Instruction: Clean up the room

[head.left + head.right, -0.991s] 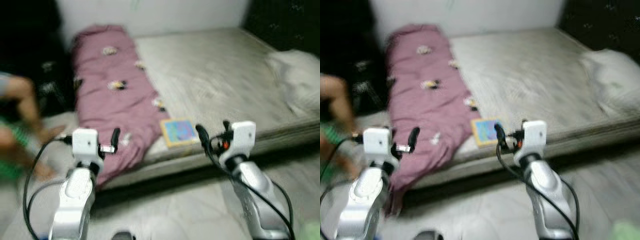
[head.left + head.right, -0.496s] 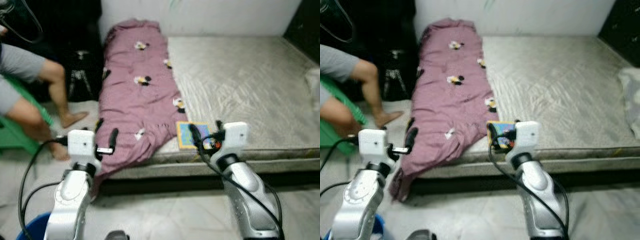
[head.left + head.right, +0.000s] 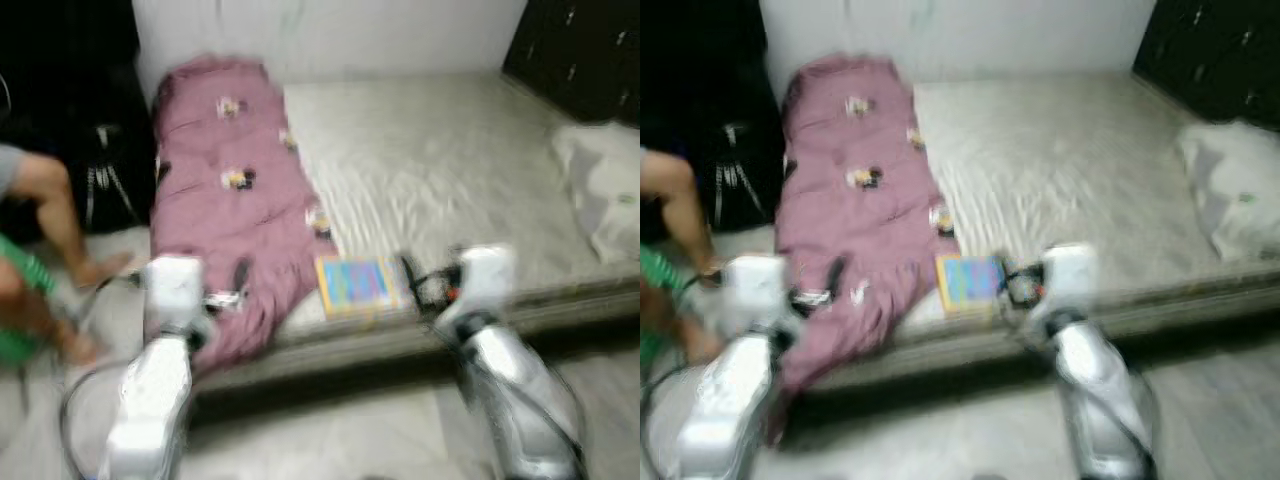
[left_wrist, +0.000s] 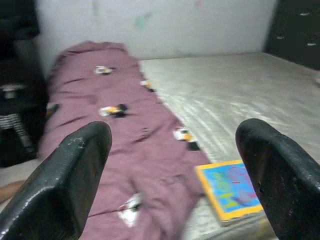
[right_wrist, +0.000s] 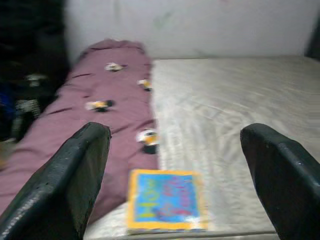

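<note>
A pink blanket (image 3: 235, 200) with small cartoon prints lies along the left side of a bare grey mattress (image 3: 440, 170) and spills over its front edge. A blue and yellow book (image 3: 355, 285) rests on the mattress's front edge beside the blanket. Both arms are raised in front of the bed. My left gripper (image 4: 172, 150) is open and empty, facing the blanket's lower end. My right gripper (image 5: 175, 150) is open and empty, just short of the book (image 5: 167, 200). The eye views are blurred.
A person's bare leg (image 3: 50, 210) and a green seat are on the floor at the left, next to a black bag (image 3: 105, 185). A white pillow (image 3: 605, 185) lies on the mattress's right side. A dark headboard (image 3: 580, 55) stands behind it.
The camera has swung right and blurred: the bed sits further left in the picture and the pillow has come back into view. Both arms are still raised and have turned with the camera.
</note>
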`<state>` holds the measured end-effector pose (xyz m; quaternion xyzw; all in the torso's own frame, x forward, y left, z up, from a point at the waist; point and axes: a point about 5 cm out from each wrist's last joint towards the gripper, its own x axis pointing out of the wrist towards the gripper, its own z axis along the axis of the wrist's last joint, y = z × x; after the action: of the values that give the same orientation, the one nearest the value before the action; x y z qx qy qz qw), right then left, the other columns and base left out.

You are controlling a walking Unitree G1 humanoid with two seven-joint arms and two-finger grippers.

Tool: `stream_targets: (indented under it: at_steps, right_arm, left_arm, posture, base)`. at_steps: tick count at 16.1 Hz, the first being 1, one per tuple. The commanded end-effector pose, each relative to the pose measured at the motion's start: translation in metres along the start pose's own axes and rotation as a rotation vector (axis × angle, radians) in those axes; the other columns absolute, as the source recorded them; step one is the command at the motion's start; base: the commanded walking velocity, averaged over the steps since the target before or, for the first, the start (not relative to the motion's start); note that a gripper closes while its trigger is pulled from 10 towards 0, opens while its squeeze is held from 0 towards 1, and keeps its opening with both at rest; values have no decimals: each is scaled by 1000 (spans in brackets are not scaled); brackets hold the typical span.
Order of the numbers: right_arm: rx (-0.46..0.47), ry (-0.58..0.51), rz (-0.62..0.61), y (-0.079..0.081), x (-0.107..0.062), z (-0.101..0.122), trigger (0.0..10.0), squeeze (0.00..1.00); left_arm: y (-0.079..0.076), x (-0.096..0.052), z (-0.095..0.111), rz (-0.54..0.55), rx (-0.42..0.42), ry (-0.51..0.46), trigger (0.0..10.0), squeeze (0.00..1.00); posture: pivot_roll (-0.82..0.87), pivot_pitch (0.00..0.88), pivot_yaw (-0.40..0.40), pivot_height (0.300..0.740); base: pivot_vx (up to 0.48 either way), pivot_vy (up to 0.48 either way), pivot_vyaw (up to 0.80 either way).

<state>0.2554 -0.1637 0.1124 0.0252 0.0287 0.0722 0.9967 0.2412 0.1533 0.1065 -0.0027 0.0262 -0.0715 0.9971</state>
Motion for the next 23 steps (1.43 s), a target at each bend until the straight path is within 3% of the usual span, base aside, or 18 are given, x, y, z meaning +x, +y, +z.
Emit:
stream_targets:
  at_steps: [1, 9, 14, 17, 18, 23]
  right_arm:
    - [16, -29, 46, 13, 6, 6, 10000, 0]
    - [20, -26, 55, 14, 6, 4, 10000, 0]
    - [19, -21, 68, 15, 8, 4, 10000, 0]
    - [5, -14, 131, 26, 15, 8, 10000, 0]
    - [8, -41, 148, 30, 16, 11, 10000, 0]
    - [25, -52, -5, 15, 7, 7, 10000, 0]
  left_arm:
    - [13, -2, 4, 40, 23, -12, 10000, 0]
    - [12, -2, 2, 36, 20, -4, 10000, 0]
    - [14, 3, 1, 103, 46, -1, 10000, 0]
    - [17, 7, 10, 121, 71, -38, 10000, 0]
    - [15, 10, 13, 119, 72, -44, 10000, 0]
    - [-1, 28, 9, -9, 87, -27, 10000, 0]
  posture:
    - [-35, 0, -58, 740]
    - [-36, 0, -57, 740]
    - [-32, 0, -76, 740]
    - [-22, 0, -82, 740]
    - [-27, 0, -62, 740]
    - [-133, 0, 45, 740]
  base:
    - [360, 0, 0]
    - [333, 0, 0]
    - [0, 0, 0]
    - [0, 0, 0]
    - [0, 0, 0]
    - [0, 0, 0]
